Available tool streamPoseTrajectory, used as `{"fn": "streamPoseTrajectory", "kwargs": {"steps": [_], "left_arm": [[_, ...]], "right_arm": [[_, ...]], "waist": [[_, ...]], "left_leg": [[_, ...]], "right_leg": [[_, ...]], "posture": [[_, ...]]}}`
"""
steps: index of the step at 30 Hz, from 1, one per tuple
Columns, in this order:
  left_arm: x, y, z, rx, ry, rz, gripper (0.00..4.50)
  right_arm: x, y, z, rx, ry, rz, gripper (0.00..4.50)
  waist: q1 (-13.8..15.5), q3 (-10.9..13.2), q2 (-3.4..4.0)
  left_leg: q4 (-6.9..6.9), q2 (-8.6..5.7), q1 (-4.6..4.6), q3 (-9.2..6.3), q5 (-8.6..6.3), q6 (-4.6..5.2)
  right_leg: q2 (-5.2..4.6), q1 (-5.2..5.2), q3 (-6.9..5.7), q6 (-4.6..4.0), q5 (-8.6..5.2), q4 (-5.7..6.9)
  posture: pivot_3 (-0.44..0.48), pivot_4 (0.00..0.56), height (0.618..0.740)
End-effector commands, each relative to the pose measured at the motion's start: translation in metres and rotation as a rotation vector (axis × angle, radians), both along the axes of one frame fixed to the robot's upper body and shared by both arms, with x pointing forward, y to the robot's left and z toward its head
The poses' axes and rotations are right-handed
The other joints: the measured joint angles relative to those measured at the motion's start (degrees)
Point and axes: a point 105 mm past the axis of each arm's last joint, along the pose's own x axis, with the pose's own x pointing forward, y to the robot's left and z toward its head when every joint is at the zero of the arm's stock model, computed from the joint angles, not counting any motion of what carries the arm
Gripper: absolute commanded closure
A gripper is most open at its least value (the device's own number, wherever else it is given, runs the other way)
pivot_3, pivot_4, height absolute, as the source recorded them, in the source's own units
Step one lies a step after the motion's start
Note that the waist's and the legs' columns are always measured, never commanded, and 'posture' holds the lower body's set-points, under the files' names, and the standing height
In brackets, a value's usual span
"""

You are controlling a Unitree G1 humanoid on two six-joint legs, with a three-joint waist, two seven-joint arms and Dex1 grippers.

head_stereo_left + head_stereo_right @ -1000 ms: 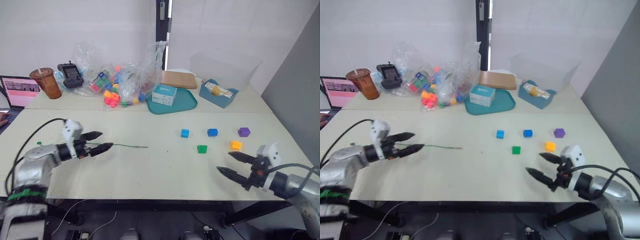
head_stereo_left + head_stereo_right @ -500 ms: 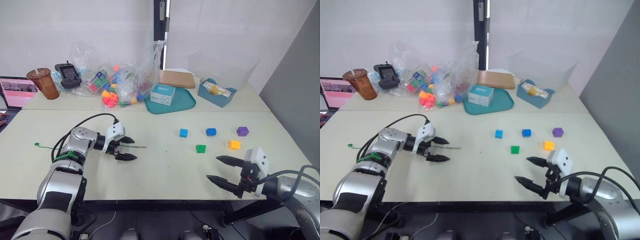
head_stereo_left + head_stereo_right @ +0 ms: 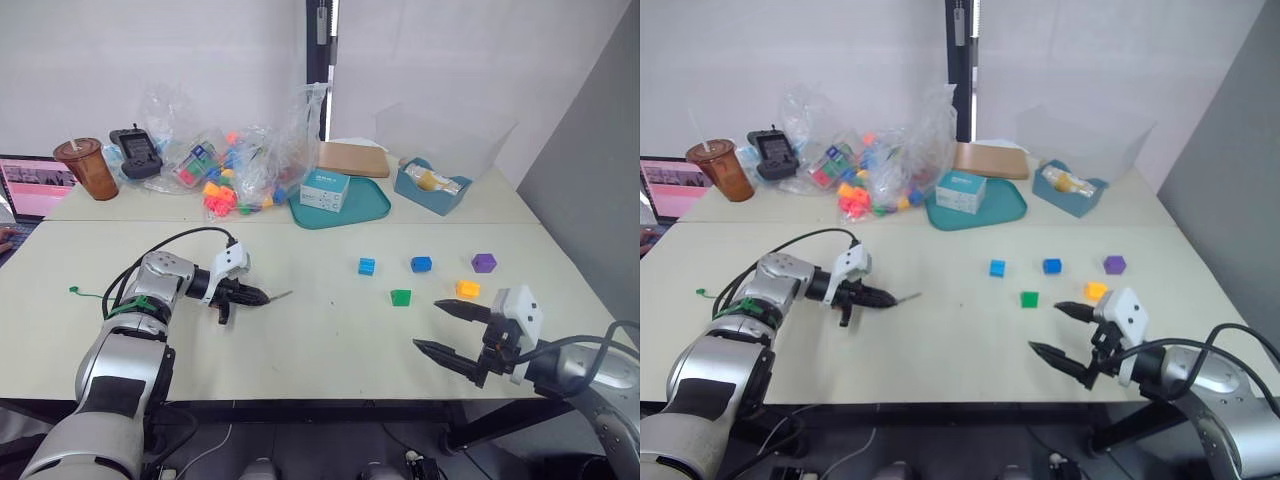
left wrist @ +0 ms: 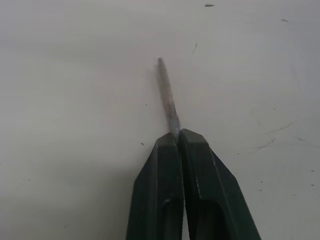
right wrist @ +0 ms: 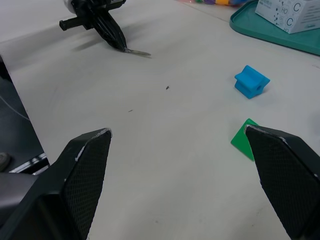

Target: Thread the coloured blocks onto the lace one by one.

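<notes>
Two grippers: our left gripper [image 3: 262,297] pinches the lace [image 4: 167,95] tip, probably for threading; right gripper [image 3: 452,328] wide.

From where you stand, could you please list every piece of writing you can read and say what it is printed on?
"HO" and "C": on the white and teal box in the teal tray, cut off by the picture's edge.
Laptop screen: too blurred to read.
Black handheld device: too small to read.
</notes>
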Motion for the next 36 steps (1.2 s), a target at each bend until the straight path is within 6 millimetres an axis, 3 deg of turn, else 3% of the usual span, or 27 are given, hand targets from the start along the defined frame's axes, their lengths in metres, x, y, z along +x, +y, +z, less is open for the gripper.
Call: {"fn": "streamPoseTrajectory", "kwargs": {"steps": [1,4,10,18,20,24,29,36], "left_arm": [[-0.007,0.003,-0.02,0.045,0.074,0.009,4.48],[-0.004,-0.003,-0.014,0.023,0.038,-0.003,4.48],[0.002,-0.015,0.019,-0.052,-0.049,-0.082,4.48],[-0.018,-0.005,0.04,0.073,-0.082,-0.233,4.48],[-0.026,-0.004,0.041,0.087,-0.063,-0.246,4.48],[-0.039,0.009,0.01,0.234,-0.053,-0.23,4.48],[-0.039,0.0,-0.005,0.208,-0.103,-0.181,4.48],[-0.041,-0.006,-0.004,0.091,-0.108,-0.069,2.22]], "right_arm": [[-0.001,0.001,0.009,-0.013,-0.047,0.006,0.0],[0.0,0.001,0.007,-0.003,-0.045,-0.005,0.0],[0.002,-0.011,-0.001,0.007,-0.037,-0.117,0.0],[-0.003,-0.011,-0.009,0.045,-0.021,-0.194,0.0],[-0.001,-0.01,-0.009,0.048,-0.024,-0.204,0.0],[0.0,-0.004,-0.009,0.07,-0.023,-0.198,0.0],[0.001,0.0,-0.008,0.077,-0.021,-0.189,0.0],[-0.002,0.002,-0.007,0.076,-0.012,-0.168,0.0]], "waist": [[0.0,0.0,0.0],[0.0,0.0,0.0],[0.6,0.0,-0.01],[0.2,0.0,-0.01],[0.0,0.0,0.0],[-0.1,0.0,0.01],[0.5,0.0,0.02],[1.0,0.0,0.08]], "left_leg": [[0.0,0.0,0.03,-0.01,0.0,0.0],[0.02,0.0,0.05,-0.01,0.0,0.0],[0.33,0.0,-0.11,-0.04,-0.08,0.13],[0.37,0.06,-0.17,-0.05,-0.09,0.15],[0.37,0.07,-0.16,-0.05,-0.09,0.15],[0.38,0.06,-0.11,-0.05,-0.09,0.15],[0.41,0.02,-0.02,-0.04,-0.1,0.16],[0.43,0.0,0.12,-0.04,-0.13,0.2]], "right_leg": [[0.0,0.04,0.0,0.01,0.0,-0.01],[-0.01,0.09,-0.01,0.01,-0.01,-0.01],[-0.01,0.11,-0.07,0.06,-0.04,0.0],[0.02,0.06,-0.05,0.07,-0.05,0.04],[0.01,0.07,-0.05,0.07,-0.05,0.05],[0.0,0.1,-0.04,0.07,-0.05,0.05],[-0.06,0.25,-0.06,0.08,-0.06,0.02],[-0.08,0.43,-0.09,0.11,-0.06,0.01]], "posture": [[0.0,0.15,0.74],[0.0,0.15,0.74],[0.0,0.15,0.74],[0.0,0.15,0.74],[0.0,0.15,0.74],[0.0,0.15,0.74],[0.0,0.15,0.74],[0.0,0.15,0.74]]}}
